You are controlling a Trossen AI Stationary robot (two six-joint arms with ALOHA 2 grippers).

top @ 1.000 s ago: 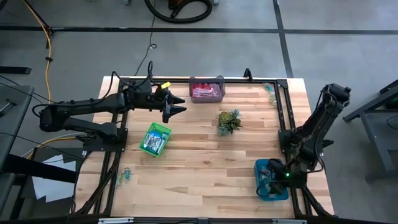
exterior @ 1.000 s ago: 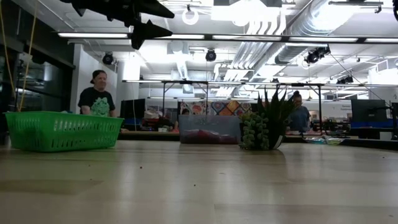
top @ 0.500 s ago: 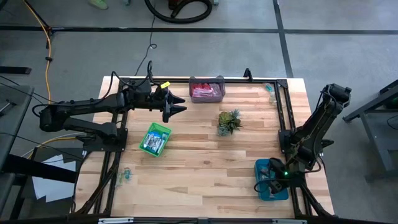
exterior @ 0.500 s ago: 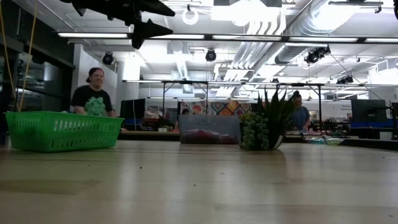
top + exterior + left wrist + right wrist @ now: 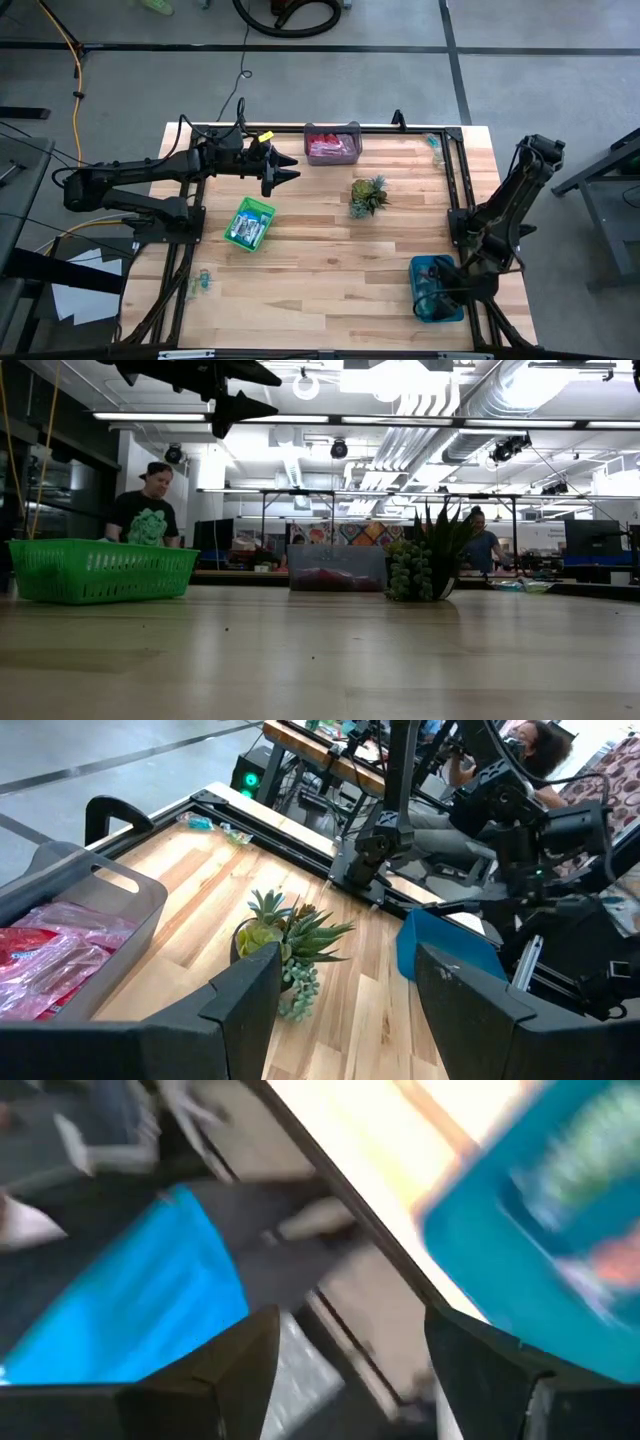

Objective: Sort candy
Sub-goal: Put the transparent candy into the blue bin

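- Start at the left edge of the surface (image 5: pixel 330 260): a few loose candy pieces (image 5: pixel 203 281) lie near the front-left corner, just beside the frame rail and outside any bin. In my judgement these are the leftovers you need to sort.
- Your left hand (image 5: pixel 288 168) hangs above the surface toward the back, between the green bin (image 5: pixel 250 222) and the grey bin (image 5: pixel 332 143). Its fingers (image 5: pixel 245 1005) stand apart with nothing between them, so it is free to pick.
- The green bin holds blue-and-white candy; the grey bin at the back edge holds the red and pink pieces (image 5: pixel 45 955). Match each wrapper to its bin before you let go.
- Mind the small spiky plant (image 5: pixel 368 195) in the middle. It is not candy, so steer around it.
- More loose candy (image 5: pixel 432 142) lies at the back-right corner, close to the rail. Come down steeply there so a finger does not catch the frame.
- Your right hand (image 5: pixel 438 290) sits over the blue bin (image 5: pixel 424 272) at the front right. Its wrist view shows the two fingers (image 5: pixel 235 1370) spread and empty, with the bin's contents blurred beyond them.
- For a flat wrapper, I would lower the hand until both fingertips touch the surface, then pinch across the narrow side.
- Lift clear before you travel.
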